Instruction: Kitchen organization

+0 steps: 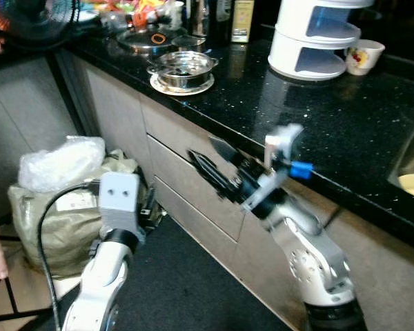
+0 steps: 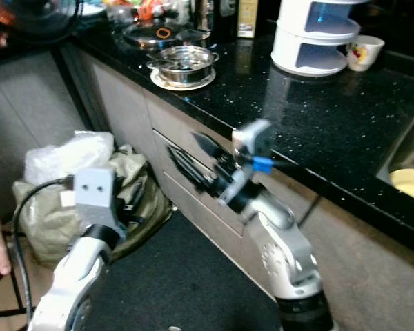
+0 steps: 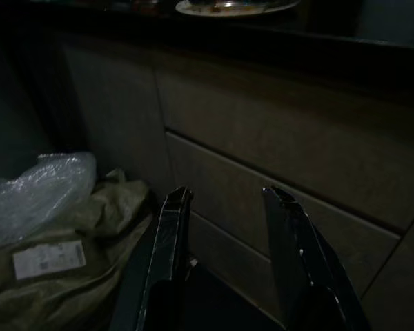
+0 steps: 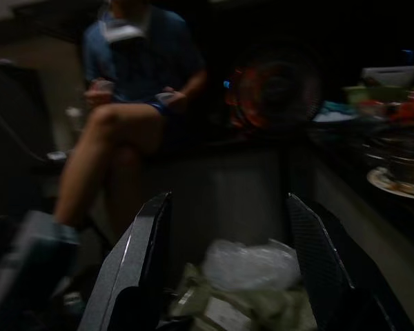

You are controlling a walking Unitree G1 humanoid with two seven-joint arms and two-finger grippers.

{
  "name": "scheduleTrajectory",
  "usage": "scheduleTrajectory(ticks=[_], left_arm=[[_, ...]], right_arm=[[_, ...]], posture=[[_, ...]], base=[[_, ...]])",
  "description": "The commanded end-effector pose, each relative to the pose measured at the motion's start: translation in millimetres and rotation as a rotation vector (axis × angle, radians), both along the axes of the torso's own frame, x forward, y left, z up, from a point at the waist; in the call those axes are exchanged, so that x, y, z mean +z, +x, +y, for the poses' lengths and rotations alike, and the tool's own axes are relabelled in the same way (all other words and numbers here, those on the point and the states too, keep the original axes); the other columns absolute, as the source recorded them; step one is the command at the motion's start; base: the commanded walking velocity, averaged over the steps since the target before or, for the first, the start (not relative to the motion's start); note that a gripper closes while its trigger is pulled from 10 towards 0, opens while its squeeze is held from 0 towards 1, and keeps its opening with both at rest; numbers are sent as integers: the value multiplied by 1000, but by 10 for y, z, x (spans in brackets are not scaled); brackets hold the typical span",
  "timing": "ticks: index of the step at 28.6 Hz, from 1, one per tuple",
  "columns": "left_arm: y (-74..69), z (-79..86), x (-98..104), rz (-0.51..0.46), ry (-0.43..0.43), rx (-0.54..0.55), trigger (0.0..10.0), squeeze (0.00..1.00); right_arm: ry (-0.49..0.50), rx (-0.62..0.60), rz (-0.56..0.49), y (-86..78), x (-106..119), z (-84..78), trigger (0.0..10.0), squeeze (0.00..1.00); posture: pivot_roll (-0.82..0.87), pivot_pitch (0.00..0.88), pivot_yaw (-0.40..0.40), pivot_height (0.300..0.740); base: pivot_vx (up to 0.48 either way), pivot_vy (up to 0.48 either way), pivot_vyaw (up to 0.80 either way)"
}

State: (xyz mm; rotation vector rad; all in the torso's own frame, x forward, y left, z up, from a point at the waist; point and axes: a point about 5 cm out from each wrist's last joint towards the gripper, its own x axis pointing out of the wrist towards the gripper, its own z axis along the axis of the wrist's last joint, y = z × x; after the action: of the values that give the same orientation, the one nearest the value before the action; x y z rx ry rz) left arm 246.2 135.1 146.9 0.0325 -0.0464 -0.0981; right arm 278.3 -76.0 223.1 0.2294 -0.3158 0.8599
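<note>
Grippers first: left gripper (image 3: 224, 207) hangs low at seven o'clock, fingers parted on nothing; right gripper (image 1: 210, 165), spread and empty, points along the drawer fronts (image 1: 193, 183). Farther off at eleven o'clock on the black counter (image 1: 317, 117) sits the steel pot (image 1: 183, 69) on its plate, likely rigid, slick and weighty, best taken by the rim handles.

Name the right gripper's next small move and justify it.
Probably ease the right gripper in toward the top edge of the upper drawer front below the black countertop. Its fingers are open and held beside that drawer front, gripping nothing, and no handle can be made out on the drawer. The left gripper hangs open lower down, near the bags.
</note>
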Motion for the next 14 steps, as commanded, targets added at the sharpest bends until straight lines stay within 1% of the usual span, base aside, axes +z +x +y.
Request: scheduleTrajectory(ticks=[1, 3, 11, 14], left_arm=[[11, -26, -20, 3, -12, -22, 10000, 0], [12, -27, -22, 4, -15, -24, 10000, 0], [26, -26, -25, 3, -18, -33, 10000, 0], [29, -25, -26, 2, -17, -40, 10000, 0]], right_arm=[[-34, -41, 6, 62, -38, -14, 10000, 0], [-36, -44, 4, 71, -35, -10, 10000, 0], [-20, -52, -11, 89, 1, 0, 10000, 0], [-17, -50, -35, 79, 23, 15, 10000, 0]], posture=[[77, 0, -12, 740], [77, 0, -12, 740], [85, 3, -5, 740], [85, 5, -4, 740]], base=[[0, 0, 0], [0, 0, 0], [262, 0, 0], [284, 0, 800]])
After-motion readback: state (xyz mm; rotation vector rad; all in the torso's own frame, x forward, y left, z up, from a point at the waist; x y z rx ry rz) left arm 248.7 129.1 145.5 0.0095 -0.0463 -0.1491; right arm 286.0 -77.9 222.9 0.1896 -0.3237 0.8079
